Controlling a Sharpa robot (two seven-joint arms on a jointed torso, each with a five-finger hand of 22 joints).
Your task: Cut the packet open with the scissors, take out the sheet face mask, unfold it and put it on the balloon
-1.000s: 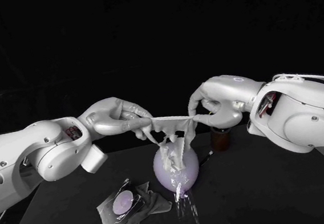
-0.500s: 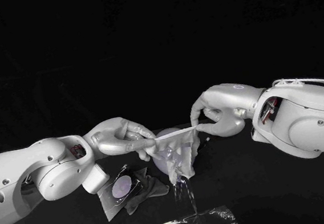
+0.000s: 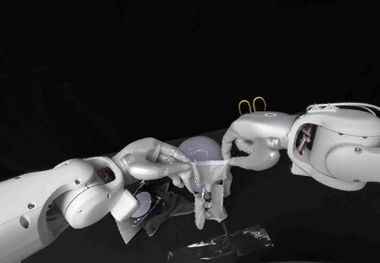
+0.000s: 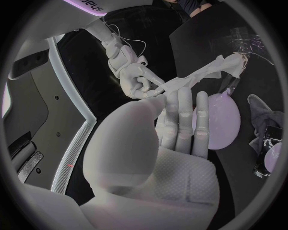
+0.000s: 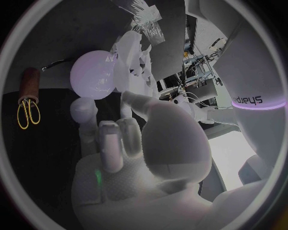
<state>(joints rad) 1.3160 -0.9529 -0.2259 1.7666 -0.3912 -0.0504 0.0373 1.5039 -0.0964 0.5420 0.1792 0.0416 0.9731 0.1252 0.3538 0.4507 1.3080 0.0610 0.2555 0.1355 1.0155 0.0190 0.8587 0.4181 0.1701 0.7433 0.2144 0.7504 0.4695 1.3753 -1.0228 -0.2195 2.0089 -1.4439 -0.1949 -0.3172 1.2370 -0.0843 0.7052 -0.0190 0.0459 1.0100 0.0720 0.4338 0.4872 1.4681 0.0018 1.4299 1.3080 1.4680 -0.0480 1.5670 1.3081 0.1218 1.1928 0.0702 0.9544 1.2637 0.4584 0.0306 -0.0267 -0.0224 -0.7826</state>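
my left hand (image 3: 153, 163) pinches one top corner of sheet face mask (image 3: 209, 186), my right hand (image 3: 247, 144) pinches other corner. mask top edge stretched between both hands, rest hangs crumpled in front of pale purple balloon (image 3: 199, 149); balloon top shows above mask edge. cut packet (image 3: 142, 212) flat on black table (image 3: 340, 216) just beside my left hand. clear film scrap (image 3: 232, 243) on table nearer me. yellow scissors (image 3: 251, 105) handles stick up behind my right hand
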